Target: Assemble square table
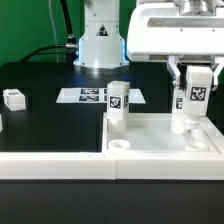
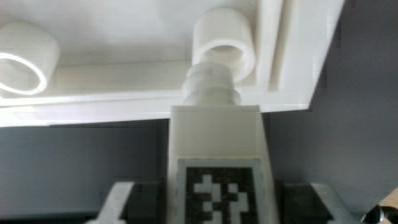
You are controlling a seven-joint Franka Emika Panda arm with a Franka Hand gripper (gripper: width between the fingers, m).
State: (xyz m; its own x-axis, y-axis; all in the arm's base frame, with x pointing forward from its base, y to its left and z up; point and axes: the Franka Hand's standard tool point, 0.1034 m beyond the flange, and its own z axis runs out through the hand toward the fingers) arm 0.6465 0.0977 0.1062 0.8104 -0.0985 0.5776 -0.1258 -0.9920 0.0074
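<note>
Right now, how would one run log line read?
jaws: shut on third leg | third leg: tip at corner socket of tabletop | first two legs: upright on tabletop corners

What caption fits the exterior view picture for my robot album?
Gripper holds a tagged white leg upright at one corner socket of the square tabletop; two more legs stand at other corners.

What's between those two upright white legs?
A third white leg; the exterior view shows it upright on the tabletop between the left leg and the gripped leg.
</note>
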